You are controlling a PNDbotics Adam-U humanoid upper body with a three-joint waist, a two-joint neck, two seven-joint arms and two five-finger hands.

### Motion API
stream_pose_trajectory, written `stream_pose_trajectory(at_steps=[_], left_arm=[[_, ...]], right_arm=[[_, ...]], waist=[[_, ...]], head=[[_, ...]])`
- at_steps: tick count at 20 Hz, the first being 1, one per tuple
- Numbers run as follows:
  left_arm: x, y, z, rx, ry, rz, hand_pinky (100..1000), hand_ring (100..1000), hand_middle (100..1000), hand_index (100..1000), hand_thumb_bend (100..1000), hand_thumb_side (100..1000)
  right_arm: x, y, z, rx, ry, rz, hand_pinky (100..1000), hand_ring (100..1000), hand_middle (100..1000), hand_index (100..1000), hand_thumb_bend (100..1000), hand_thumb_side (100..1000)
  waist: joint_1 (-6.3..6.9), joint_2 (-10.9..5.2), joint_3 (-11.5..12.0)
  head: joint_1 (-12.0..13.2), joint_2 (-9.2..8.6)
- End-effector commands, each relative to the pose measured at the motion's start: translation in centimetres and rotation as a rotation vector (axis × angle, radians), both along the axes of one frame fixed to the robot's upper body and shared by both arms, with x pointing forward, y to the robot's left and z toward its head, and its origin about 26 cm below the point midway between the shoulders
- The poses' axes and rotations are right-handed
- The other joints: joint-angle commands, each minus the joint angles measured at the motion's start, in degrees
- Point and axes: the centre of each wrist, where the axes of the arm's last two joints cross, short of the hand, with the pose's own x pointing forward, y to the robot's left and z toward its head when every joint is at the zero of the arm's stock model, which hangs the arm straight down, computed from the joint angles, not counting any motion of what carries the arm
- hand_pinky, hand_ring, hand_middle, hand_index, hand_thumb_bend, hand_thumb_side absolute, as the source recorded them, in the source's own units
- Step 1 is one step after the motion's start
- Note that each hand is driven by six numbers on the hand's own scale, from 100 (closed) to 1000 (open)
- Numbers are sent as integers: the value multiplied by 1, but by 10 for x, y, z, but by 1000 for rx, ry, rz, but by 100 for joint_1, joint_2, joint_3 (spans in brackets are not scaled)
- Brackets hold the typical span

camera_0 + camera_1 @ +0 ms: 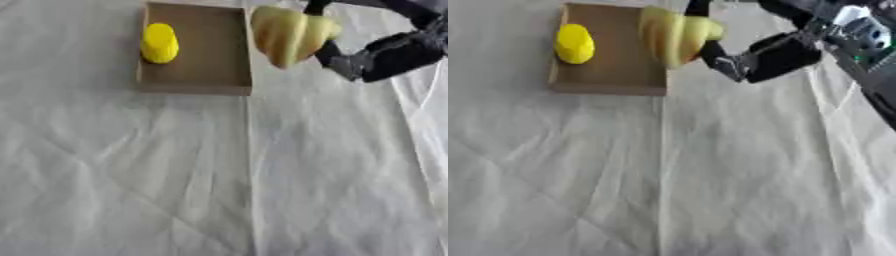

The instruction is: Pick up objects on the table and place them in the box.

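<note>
A shallow brown cardboard box (210,65) lies at the top centre of the table, with a bright yellow rounded object (159,43) lying in its left half. My right hand (765,56) comes in from the upper right, shut on a pale yellow ridged object (289,34). That object hangs in the air over the box's right rim. Black fingers (316,6) curl over its top, and the thumb side (337,59) presses its right flank. My left hand shows in neither view.
A wrinkled white cloth (219,175) covers the table, with a long crease running down from the box's right corner. A second cloth edge (424,110) lies at the far right.
</note>
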Motion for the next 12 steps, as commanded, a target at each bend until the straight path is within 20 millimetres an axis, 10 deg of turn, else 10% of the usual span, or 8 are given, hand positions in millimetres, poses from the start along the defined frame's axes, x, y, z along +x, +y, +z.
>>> stream_pose_trajectory(at_steps=[1, 12], left_arm=[[-3, -3, 9, 22, -31, -20, 871, 897, 824, 860, 100, 617], [0, -16, 14, 28, -44, -92, 871, 897, 823, 861, 100, 612]], right_arm=[[23, -8, 9, 22, -10, -45, 892, 797, 487, 667, 100, 100], [119, -1, -17, 4, -35, -167, 887, 812, 525, 689, 100, 100]], waist=[[30, -96, 38], [72, -75, 320]], head=[[-95, -103], [-609, -86]])
